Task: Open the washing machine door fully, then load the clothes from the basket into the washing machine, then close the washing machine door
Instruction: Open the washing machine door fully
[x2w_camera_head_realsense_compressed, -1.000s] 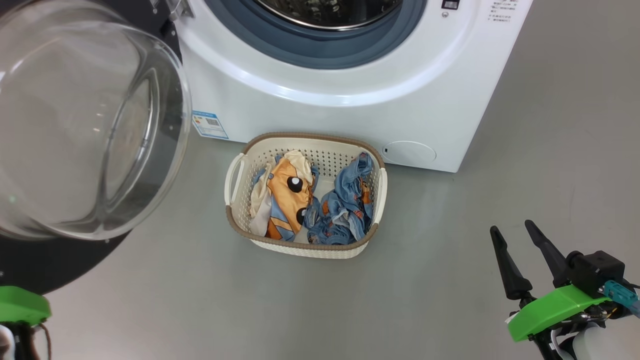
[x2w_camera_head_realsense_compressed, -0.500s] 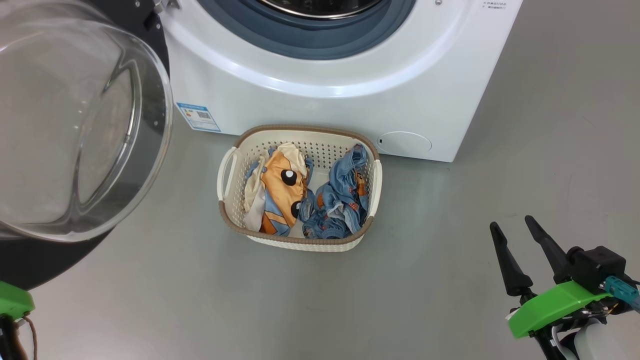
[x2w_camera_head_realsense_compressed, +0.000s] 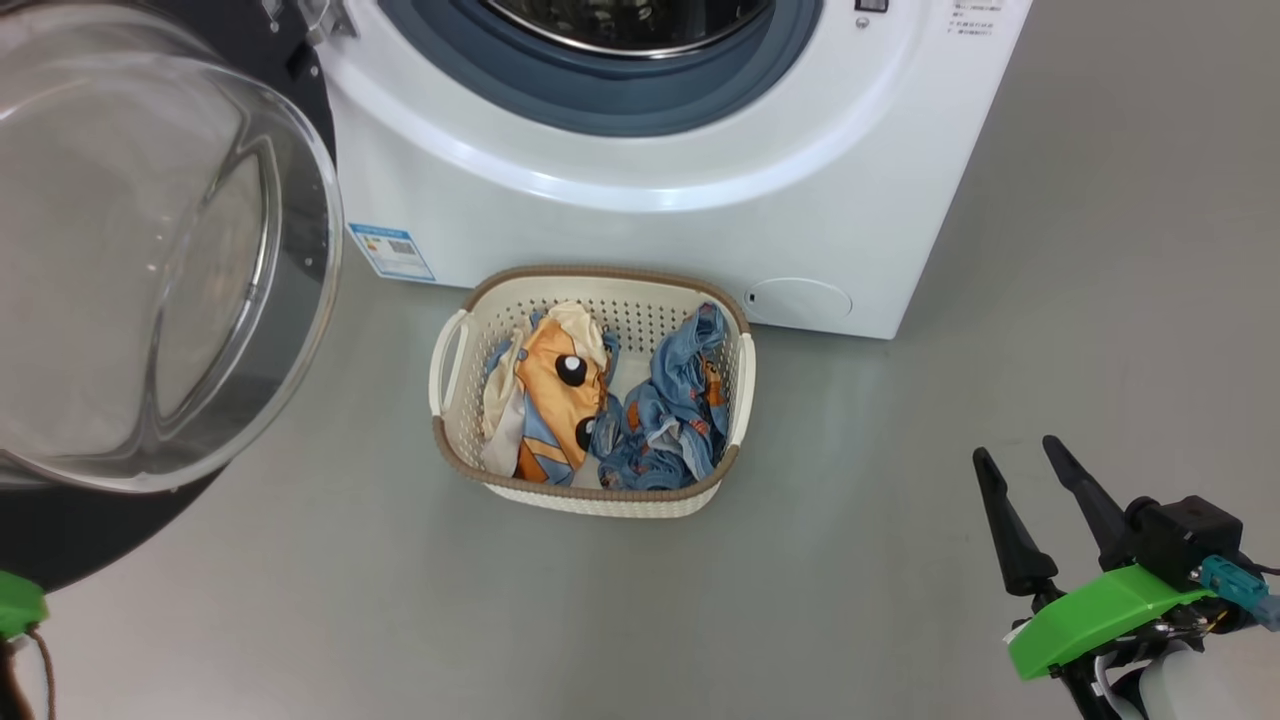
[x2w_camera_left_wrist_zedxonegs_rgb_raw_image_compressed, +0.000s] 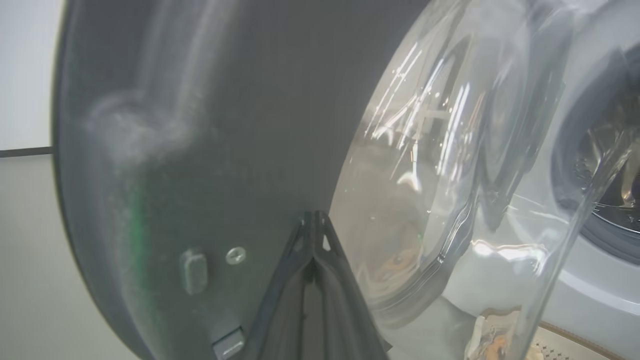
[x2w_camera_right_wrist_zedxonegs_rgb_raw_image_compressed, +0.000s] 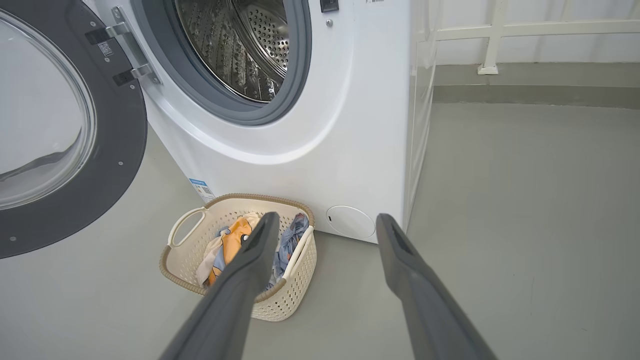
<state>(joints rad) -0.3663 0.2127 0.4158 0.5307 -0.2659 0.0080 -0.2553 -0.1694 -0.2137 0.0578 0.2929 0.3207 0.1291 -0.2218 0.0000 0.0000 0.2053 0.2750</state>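
The washing machine door (x2w_camera_head_realsense_compressed: 150, 260) stands swung open on its left-hand hinge; its clear glass bowl bulges toward the viewer, with the black rim showing below it. The washing machine (x2w_camera_head_realsense_compressed: 640, 200) presents an uncovered opening; the steel drum (x2w_camera_right_wrist_zedxonegs_rgb_raw_image_compressed: 240, 45) sits inside the grey-blue gasket (x2w_camera_head_realsense_compressed: 600, 105).

The basket (x2w_camera_head_realsense_compressed: 590, 273) rests on the grey floor (x2w_camera_head_realsense_compressed: 900, 450), just in front of the machine's lower panel and near the blue label sticker (x2w_camera_head_realsense_compressed: 392, 250). The clothes lie inside it, side by side; the orange garment (x2w_camera_head_realsense_compressed: 550, 400) occupies the left half, the light blue garment (x2w_camera_head_realsense_compressed: 670, 420) the right half.

The left gripper (x2w_camera_left_wrist_zedxonegs_rgb_raw_image_compressed: 313, 220) has its two fingers pressed together with nothing between them; the tips point at the dark inner face of the door, beside the edge of the glass; whether they touch it cannot be told.

The right gripper (x2w_camera_head_realsense_compressed: 1015, 450) is spread wide and holds nothing; it hangs over bare floor, well apart from the basket, to its right, fingers aimed toward the machine.
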